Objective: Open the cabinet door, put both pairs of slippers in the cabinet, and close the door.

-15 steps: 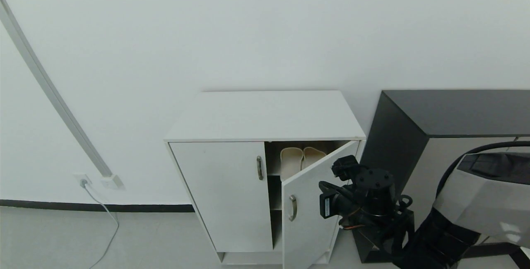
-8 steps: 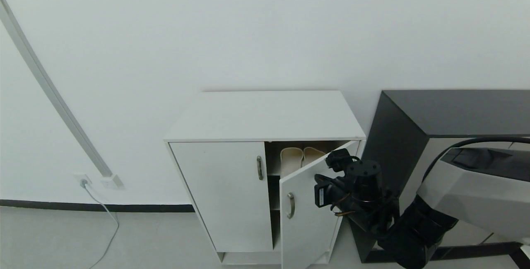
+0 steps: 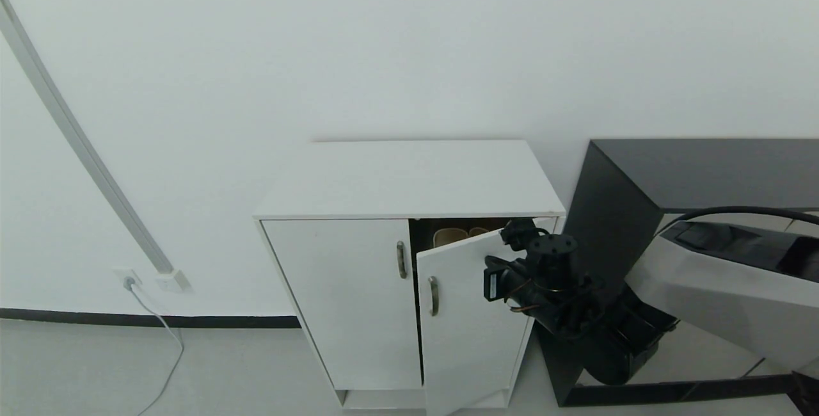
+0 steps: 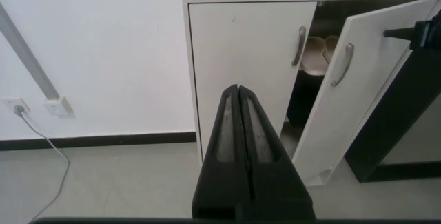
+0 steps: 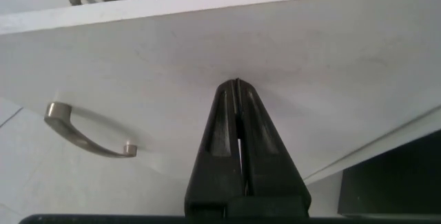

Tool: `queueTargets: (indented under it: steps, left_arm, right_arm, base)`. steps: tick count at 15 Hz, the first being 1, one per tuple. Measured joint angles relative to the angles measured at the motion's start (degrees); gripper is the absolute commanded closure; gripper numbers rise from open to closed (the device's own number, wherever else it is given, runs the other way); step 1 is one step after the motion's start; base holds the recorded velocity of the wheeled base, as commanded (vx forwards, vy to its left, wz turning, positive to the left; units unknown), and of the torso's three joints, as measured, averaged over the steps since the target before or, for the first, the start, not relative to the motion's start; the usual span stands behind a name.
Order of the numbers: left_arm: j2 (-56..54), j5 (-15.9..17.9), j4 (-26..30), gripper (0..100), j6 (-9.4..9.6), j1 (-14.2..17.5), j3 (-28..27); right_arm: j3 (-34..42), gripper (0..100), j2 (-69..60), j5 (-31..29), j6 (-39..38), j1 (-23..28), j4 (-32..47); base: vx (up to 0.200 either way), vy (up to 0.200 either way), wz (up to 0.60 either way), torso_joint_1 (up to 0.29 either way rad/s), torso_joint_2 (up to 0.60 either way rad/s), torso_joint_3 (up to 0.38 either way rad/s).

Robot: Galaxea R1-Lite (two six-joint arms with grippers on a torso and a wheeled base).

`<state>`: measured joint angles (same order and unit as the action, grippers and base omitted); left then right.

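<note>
The white cabinet point(image 3: 409, 179) stands against the wall with its left door point(image 3: 345, 301) closed. Its right door point(image 3: 470, 313) is ajar by a narrow gap. My right gripper point(image 3: 510, 235) is shut, with its tip pressed against the outer face of the right door point(image 5: 275, 58) near the upper edge, away from the handle point(image 5: 89, 131). A pair of beige slippers point(image 3: 451, 235) shows on the top shelf through the gap, and the door hides most of it. My left gripper point(image 4: 238, 89) is shut on nothing. It hangs well in front of the cabinet, level with the left door point(image 4: 248, 52).
A dark cabinet point(image 3: 640, 185) stands close on the right of the white one. A wall socket with a trailing cable point(image 3: 131, 281) and a slanted conduit point(image 3: 77, 141) are on the left wall. Bare floor point(image 4: 103, 176) lies before the cabinet.
The right door has swung from about half open to nearly closed, with my right gripper following against it. Less of the slippers shows now.
</note>
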<state>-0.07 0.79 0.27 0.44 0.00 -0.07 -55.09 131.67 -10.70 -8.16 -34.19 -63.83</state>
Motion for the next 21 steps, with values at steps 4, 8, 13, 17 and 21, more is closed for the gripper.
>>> queueTargets:
  steps: [4, 8, 13, 17, 21]
  left_arm:
    - [0.0, 0.0, 0.0, 100, 0.00, 0.0, 0.0]
    - [0.0, 0.0, 0.0, 100, 0.00, 0.0, 0.0]
    - [0.0, 0.0, 0.0, 100, -0.06, 0.0, 0.0]
    - [0.0, 0.0, 0.0, 100, -0.09, 0.0, 0.0]
    - [0.0, 0.0, 0.0, 100, -0.09, 0.0, 0.0]
  right_arm:
    - [-3.8, 100, 2.0, 0.5, -0.1, 1.3, 1.2]
    - [-6.0, 100, 3.3, 0.5, -0.1, 2.1, 2.5]
    - [-9.7, 100, 5.1, 0.5, -0.1, 3.0, 4.7]
    - [-12.2, 100, 5.9, 0.5, -0.2, 4.0, 6.4]
    - [-12.5, 100, 6.1, 0.5, -0.3, 4.2, 6.4]
  base:
    - [0.000, 0.000, 0.00, 0.000, 0.00, 0.000]
    - [0.000, 0.000, 0.00, 0.000, 0.00, 0.000]
    - [0.000, 0.000, 0.00, 0.000, 0.00, 0.000]
    - [0.000, 0.000, 0.00, 0.000, 0.00, 0.000]
    - [0.000, 0.000, 0.00, 0.000, 0.00, 0.000]
